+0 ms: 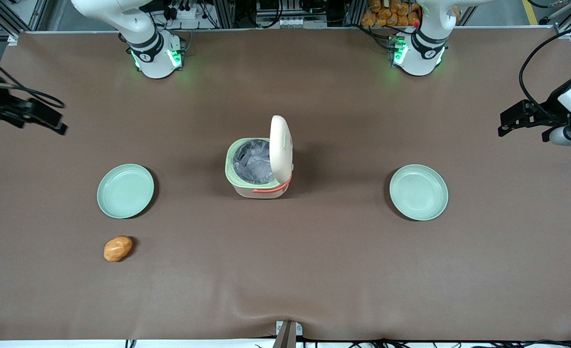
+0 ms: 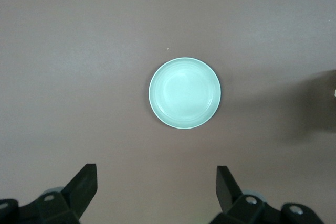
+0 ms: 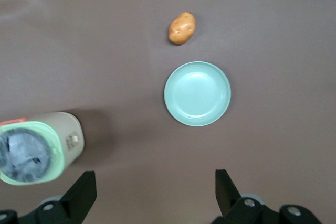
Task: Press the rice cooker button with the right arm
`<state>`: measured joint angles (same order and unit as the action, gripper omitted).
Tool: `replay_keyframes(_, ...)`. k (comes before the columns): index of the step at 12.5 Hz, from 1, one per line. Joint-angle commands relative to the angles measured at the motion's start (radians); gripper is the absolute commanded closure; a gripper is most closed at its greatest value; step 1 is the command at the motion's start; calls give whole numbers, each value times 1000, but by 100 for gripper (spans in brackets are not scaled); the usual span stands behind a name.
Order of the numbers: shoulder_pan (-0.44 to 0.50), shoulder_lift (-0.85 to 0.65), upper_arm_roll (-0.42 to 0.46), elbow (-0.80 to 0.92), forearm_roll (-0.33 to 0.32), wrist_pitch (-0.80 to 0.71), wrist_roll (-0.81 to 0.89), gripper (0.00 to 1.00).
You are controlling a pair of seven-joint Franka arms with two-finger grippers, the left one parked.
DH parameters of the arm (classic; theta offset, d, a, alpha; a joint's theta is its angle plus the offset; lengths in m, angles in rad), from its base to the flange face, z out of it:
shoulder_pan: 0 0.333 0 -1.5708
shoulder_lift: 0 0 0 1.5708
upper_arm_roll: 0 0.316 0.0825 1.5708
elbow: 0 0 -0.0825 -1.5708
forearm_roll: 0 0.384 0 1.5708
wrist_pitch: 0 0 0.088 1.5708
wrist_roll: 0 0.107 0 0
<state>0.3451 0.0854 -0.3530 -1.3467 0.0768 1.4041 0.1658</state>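
Note:
The rice cooker [image 1: 259, 166] stands in the middle of the table with its cream lid [image 1: 281, 145] swung up and open. Its silvery inner pot [image 1: 252, 159], pale green rim and coral-orange handle band [image 1: 272, 188] show. It also shows in the right wrist view [image 3: 37, 148], seen from above. My right gripper [image 1: 56, 123] hangs above the table toward the working arm's end, well apart from the cooker. In the right wrist view the gripper [image 3: 156, 187] is open and empty over the table, with black fingertips [image 3: 84, 187] spread wide.
A mint-green plate [image 1: 125, 191] [image 3: 197, 93] lies between my gripper's end and the cooker. An orange-brown potato [image 1: 118, 248] [image 3: 181, 28] lies nearer the front camera than that plate. A second mint-green plate [image 1: 418, 192] [image 2: 184, 93] lies toward the parked arm's end.

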Motion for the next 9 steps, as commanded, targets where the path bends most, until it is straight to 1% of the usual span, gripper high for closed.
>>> replay_keyframes(1, -64, -19, 19, -23, -11, -4, -90, 0)
replay_keyframes(6, -69, -95, 20, -164, -38, 79, -109, 0)
replay_keyframes(9, -69, -92, 20, -163, -38, 88, -120, 0)
